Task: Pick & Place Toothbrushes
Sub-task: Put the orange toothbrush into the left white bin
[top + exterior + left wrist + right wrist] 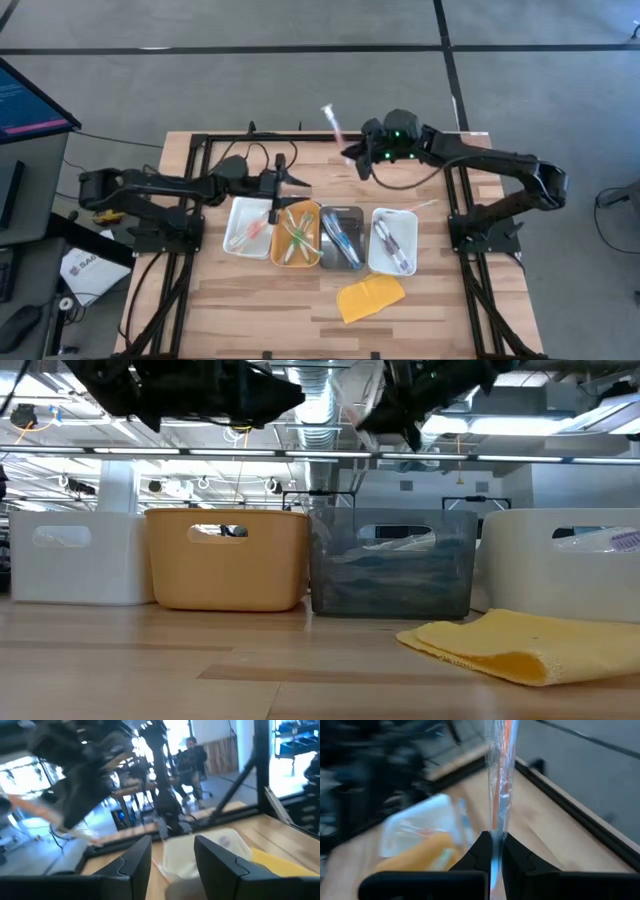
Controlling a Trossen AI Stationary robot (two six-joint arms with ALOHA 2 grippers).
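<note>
My right gripper (352,152) is above the table's far edge, shut on a toothbrush (331,119) with an orange-pink handle in a clear wrapper. The brush sticks out past the table's far edge. My left gripper (286,184) hovers open over the far end of the orange tray, touching nothing. Its fingers (132,862) stand apart with a white tray (186,858) seen between them. More toothbrushes lie in the orange tray (282,250), the grey tray (356,213) and the right white tray (410,218). My right gripper pinches the wrapped toothbrush (498,822) between its two fingers (481,851), at one end of the brush. The long free part runs on past the fingertips, crosswise to them. The brush is lifted clear of the table and trays.
Four trays stand side by side across the table's middle. A yellow pad (370,297) lies on the wood near the table's near edge, in front of the grey tray (392,565) in the low view. A black frame runs round the table's far and side edges. A person sits in the room behind.
</note>
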